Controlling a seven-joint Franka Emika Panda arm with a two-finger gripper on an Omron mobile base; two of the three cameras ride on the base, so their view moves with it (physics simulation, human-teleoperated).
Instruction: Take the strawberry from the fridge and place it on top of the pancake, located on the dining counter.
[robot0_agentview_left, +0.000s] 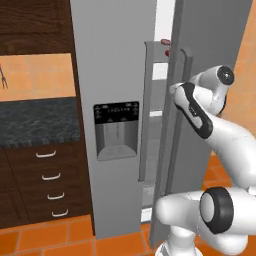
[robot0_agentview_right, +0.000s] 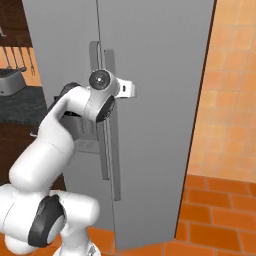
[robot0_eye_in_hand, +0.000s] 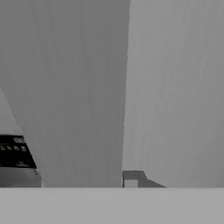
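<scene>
Bent arm (robot0_agentview_left: 200, 117) at fridge (robot0_agentview_left: 115, 75) handle (robot0_agentview_left: 177, 125)

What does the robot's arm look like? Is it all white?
Mostly white. The arm is made of smooth, rounded white tubes, with dark grey round caps at the joints and a black band along one part. Its hand is a small pale grey block.

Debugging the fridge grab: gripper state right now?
Gripper: shut on the fridge door handle, door slightly ajar.
</scene>
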